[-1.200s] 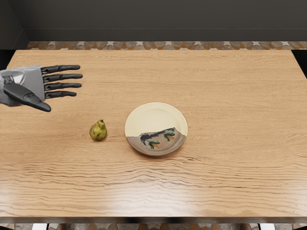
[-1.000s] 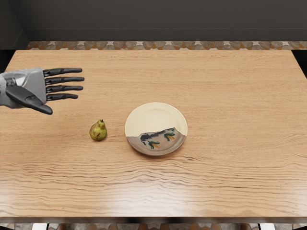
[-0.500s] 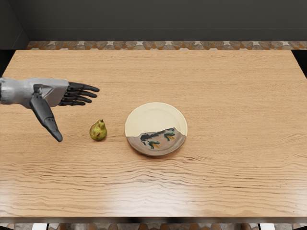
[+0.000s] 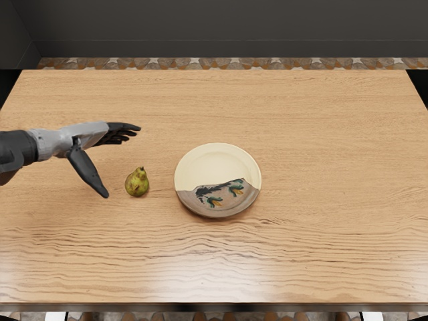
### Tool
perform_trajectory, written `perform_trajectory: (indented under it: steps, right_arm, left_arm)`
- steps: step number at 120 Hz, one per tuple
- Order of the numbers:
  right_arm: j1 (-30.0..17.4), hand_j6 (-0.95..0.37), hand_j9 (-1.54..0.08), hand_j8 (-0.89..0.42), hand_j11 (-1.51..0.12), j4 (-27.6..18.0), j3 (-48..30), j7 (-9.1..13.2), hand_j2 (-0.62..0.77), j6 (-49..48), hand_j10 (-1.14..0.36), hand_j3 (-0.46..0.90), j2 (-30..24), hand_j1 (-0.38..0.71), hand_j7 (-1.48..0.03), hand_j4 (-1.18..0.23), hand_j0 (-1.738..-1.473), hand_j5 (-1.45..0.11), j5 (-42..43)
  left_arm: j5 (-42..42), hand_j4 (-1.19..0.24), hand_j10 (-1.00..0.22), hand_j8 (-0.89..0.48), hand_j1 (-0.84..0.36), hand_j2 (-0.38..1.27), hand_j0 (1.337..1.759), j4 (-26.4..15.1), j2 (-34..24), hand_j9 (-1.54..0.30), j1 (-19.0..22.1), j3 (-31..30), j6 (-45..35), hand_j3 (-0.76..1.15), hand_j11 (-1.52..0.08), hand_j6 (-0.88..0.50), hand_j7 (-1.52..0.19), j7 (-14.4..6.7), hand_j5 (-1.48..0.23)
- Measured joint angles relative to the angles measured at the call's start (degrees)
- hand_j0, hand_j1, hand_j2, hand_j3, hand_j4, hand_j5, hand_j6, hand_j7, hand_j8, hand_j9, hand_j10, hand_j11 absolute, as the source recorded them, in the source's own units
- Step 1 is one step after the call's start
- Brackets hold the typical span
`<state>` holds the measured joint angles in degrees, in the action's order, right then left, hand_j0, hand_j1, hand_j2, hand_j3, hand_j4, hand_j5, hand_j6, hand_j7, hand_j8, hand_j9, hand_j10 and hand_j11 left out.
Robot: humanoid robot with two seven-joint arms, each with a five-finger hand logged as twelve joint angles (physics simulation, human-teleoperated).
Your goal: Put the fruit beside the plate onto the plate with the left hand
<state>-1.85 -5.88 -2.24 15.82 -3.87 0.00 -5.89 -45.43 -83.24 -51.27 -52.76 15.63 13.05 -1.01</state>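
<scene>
Wooden table (image 4: 301, 254), head view — left hand (image 4: 90, 144) hovers left of the pear (image 4: 137, 182), fingers (image 4: 124, 129) spread, holding nothing.
Pear stands just left of the plate (image 4: 214, 162), not touching — I'd lower over it and wrap its belly squarely before lifting.

fruit: one pear (image 4: 136, 182), yellow-green
plates: one plate (image 4: 212, 164), cream with a painted brown patch
hands: one in view, the left hand (image 4: 95, 137), its arm coming in from the left edge
tables: one wooden table (image 4: 321, 134)
</scene>
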Motion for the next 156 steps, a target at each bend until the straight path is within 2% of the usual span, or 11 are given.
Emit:
perform_trajectory:
  steps: [13, 23, 29, 44, 110, 156]
  right_arm:
    - [0.0, 0.0, 0.0, 0.0, 0.0, 0.0, 0.0, 0.0, 0.0, 0.0, 0.0, 0.0, 0.0, -0.35, 0.0, 0.0, -1.658, 0.0, 0.0]
    - [0.0, 0.0, 0.0, 0.0, 0.0, 0.0, 0.0, 0.0, 0.0, 0.0, 0.0, 0.0, 0.0, -0.35, 0.0, 0.0, -1.658, 0.0, 0.0]
    - [0.0, 0.0, 0.0, 0.0, 0.0, 0.0, 0.0, 0.0, 0.0, 0.0, 0.0, 0.0, 0.0, -0.35, 0.0, 0.0, -1.658, 0.0, 0.0]
    - [0.0, 0.0, 0.0, 0.0, 0.0, 0.0, 0.0, 0.0, 0.0, 0.0, 0.0, 0.0, 0.0, -0.35, 0.0, 0.0, -1.658, 0.0, 0.0]
    - [0.0, 0.0, 0.0, 0.0, 0.0, 0.0, 0.0, 0.0, 0.0, 0.0, 0.0, 0.0, 0.0, -0.35, 0.0, 0.0, -1.658, 0.0, 0.0]
    - [0.0, 0.0, 0.0, 0.0, 0.0, 0.0, 0.0, 0.0, 0.0, 0.0, 0.0, 0.0, 0.0, -0.35, 0.0, 0.0, -1.658, 0.0, 0.0]
  left_arm:
    - [-3.1, -0.1, -0.1, -0.1, 0.24, 0.02, 1.658, 0.1, 0.1, -0.13, 2.3, -0.1, -4.5, 0.0, -0.13, -0.1, -0.13, 3.7, -0.13]
    - [-4.6, -0.12, -0.12, -0.12, 0.22, 0.03, 1.658, 0.2, 0.7, -0.15, 2.6, -0.2, -6.6, 0.0, -0.15, -0.12, -0.15, 5.6, -0.15]
    - [-5.1, -0.13, -0.13, -0.13, 0.2, 0.03, 1.658, 0.2, 1.6, -0.16, 3.9, -0.2, -7.2, 0.0, -0.16, -0.13, -0.16, 6.4, -0.16]
    - [-5.6, -0.15, -0.15, -0.15, 0.18, 0.03, 1.658, 0.2, 2.1, -0.19, 4.1, -0.2, -7.9, 0.0, -0.19, -0.15, -0.19, 7.4, -0.19]
    - [-5.8, -0.25, -0.25, -0.25, 0.06, 0.05, 1.658, 0.1, 2.1, -0.32, 5.2, -2.0, -8.1, 0.0, -0.32, -0.25, -0.32, 7.3, -0.32]
    - [-5.9, -0.29, -0.29, -0.29, 0.01, 0.06, 1.658, 0.0, 2.8, -0.38, 5.4, -2.2, -8.1, 0.0, -0.38, -0.29, -0.38, 6.0, -0.38]
